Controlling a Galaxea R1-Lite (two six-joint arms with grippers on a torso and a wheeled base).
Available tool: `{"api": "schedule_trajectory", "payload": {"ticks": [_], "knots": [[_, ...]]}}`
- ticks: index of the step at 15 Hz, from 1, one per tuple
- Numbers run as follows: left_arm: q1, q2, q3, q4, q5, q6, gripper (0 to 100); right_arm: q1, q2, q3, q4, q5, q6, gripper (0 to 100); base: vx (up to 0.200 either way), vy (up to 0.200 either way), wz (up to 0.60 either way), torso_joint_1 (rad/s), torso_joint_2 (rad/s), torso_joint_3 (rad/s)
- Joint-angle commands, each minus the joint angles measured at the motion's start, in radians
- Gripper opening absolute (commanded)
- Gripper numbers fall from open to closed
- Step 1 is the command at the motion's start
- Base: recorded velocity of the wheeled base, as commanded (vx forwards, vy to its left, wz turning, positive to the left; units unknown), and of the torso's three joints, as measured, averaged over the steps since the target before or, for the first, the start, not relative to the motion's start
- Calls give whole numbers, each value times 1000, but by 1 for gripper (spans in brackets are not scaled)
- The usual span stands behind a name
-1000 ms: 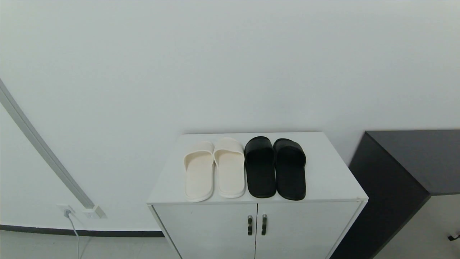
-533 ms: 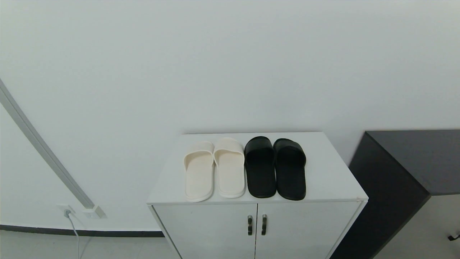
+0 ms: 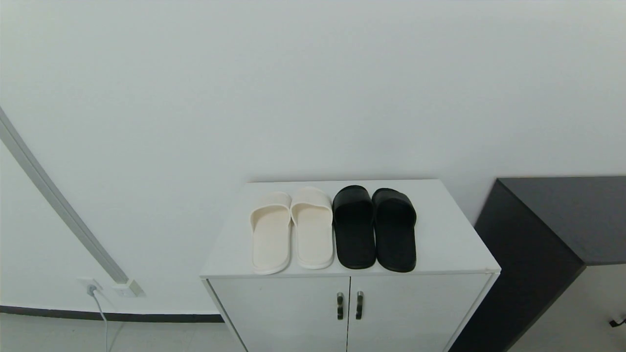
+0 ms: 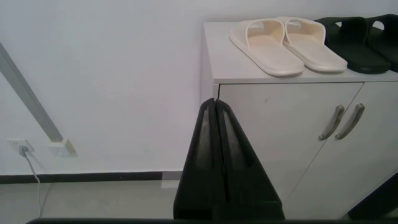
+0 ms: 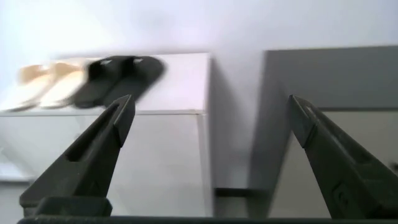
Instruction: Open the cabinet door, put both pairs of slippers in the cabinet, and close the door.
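Observation:
A white cabinet (image 3: 455,244) stands against the wall with both doors shut and two dark handles (image 3: 348,305) at the middle seam. On its top lie a cream pair of slippers (image 3: 292,230) and, to their right, a black pair of slippers (image 3: 374,228), toes toward the wall. My left gripper (image 4: 215,106) is shut and empty, held low off the cabinet's (image 4: 280,130) left front corner, with the cream slippers (image 4: 287,45) above it. My right gripper (image 5: 211,109) is open and empty, off the cabinet's (image 5: 168,155) right side, away from the black slippers (image 5: 118,76).
A dark grey cabinet (image 3: 543,254) stands just right of the white one. A wall socket with a plugged cable (image 3: 90,288) and a grey wall trunking (image 3: 54,200) are at the lower left. Floor lies open in front of the doors.

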Motion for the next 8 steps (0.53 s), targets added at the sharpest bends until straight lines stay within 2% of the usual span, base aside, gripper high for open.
{"api": "schedule_trajectory", "payload": {"ticks": [1,2,3,5,7,8], "knots": [[0,0,1,-1,0,0,0,57,359,-111,13,125,42,100,0,0,0,0,0,0],[0,-1,1,-1,0,1,0,61,423,-107,-34,144,42,100,0,0,0,0,0,0],[0,-1,0,-1,0,1,0,100,563,-94,-157,157,28,100,0,0,0,0,0,0],[0,0,0,-1,2,0,0,224,761,-94,-309,118,27,100,0,0,0,0,0,0],[0,-1,1,-1,0,0,0,328,893,-94,-424,17,30,100,0,0,0,0,0,0],[0,-1,0,0,0,0,0,476,994,-107,-521,-116,67,100,0,0,0,0,0,0]]}}
